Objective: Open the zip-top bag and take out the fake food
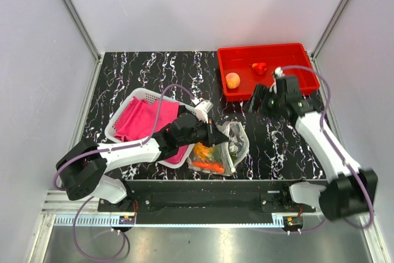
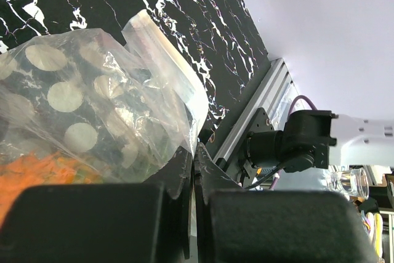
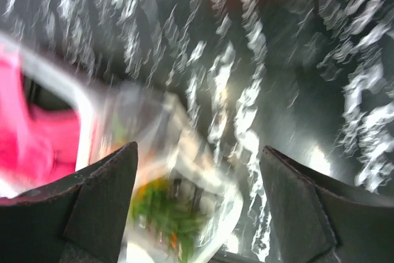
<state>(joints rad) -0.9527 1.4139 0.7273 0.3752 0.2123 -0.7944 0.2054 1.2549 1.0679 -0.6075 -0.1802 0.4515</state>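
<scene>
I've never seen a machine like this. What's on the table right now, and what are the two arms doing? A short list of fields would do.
table: black with white veins
bag: clear, dotted, near the front edge, orange toy food inside
left fingers: shut, pinching the bag's edge
right fingers: open, in the air, holding nothing
red tray: back right, holds a peach fruit and a red piece
basket: white, left side, pink cloth inside

left fingers (image 2: 180, 183) pinched together, right fingers (image 3: 101, 198) spread wide; both arms reaching forward
</scene>
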